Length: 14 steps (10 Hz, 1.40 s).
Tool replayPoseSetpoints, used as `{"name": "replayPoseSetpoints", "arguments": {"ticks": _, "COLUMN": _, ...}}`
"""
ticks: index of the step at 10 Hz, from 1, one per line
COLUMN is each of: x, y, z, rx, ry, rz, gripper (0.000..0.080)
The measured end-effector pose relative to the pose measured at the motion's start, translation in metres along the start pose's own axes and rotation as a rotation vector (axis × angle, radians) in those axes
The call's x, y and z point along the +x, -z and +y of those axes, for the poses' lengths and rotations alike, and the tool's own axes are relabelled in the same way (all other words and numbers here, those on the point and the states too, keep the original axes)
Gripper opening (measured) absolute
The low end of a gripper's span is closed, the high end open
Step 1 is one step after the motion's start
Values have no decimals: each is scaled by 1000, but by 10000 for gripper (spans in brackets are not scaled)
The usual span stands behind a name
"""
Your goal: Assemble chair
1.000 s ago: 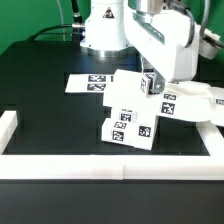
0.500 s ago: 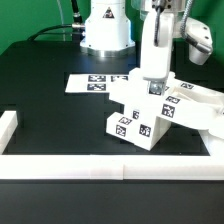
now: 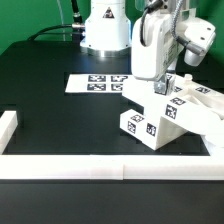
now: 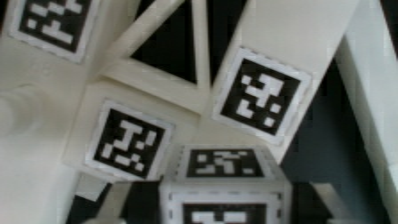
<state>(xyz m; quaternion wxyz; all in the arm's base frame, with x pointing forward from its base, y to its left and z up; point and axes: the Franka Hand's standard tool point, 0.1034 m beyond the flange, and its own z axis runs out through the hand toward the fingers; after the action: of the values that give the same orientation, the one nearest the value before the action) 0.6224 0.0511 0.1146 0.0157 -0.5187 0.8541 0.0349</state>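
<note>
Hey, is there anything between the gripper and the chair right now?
Nothing visible stands between them. The gripper sits right on the chair, closed on its upper part, toward the exterior view's right.

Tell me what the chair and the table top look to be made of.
The chair looks like hard white plastic, matte: blocky uniform shapes, tags stuck on. The table looks matte black, with no glare; board or cloth, I cannot tell.
</note>
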Motion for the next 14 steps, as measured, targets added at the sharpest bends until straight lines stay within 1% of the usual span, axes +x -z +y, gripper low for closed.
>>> {"name": "replayPoseSetpoints", "arguments": {"ticks": 2, "x": 0, "y": -1, "z": 0, "rx": -1, "ry": 37, "rz": 0, "gripper": 288}}
{"name": "replayPoseSetpoints", "arguments": {"ticks": 3, "x": 0, "y": -1, "z": 0, "rx": -1, "ry": 64, "rz": 0, "gripper": 462}}
{"name": "replayPoseSetpoints", "arguments": {"ticks": 4, "x": 0, "y": -1, "z": 0, "rx": 0, "ry": 84, "rz": 0, "gripper": 462}}
{"name": "replayPoseSetpoints", "arguments": {"ticks": 5, "x": -1, "y": -1, "z": 0, "rx": 5, "ry": 147, "rz": -1, "gripper": 611}}
{"name": "replayPoseSetpoints", "arguments": {"ticks": 6, "x": -1, "y": -1, "z": 0, "rx": 5, "ry": 231, "rz": 1, "gripper": 642}}
{"name": "replayPoseSetpoints", "arguments": {"ticks": 11, "x": 0, "y": -1, "z": -1, "rx": 3, "ry": 604, "rz": 4, "gripper": 649}}
{"name": "replayPoseSetpoints", "arguments": {"ticks": 13, "x": 1, "y": -1, "z": 0, "rx": -4, "ry": 791, "rz": 12, "gripper": 649}}
{"name": "replayPoseSetpoints", "arguments": {"ticks": 14, "x": 2, "y": -1, "z": 0, "rx": -13, "ry": 882, "rz": 21, "gripper": 649}}
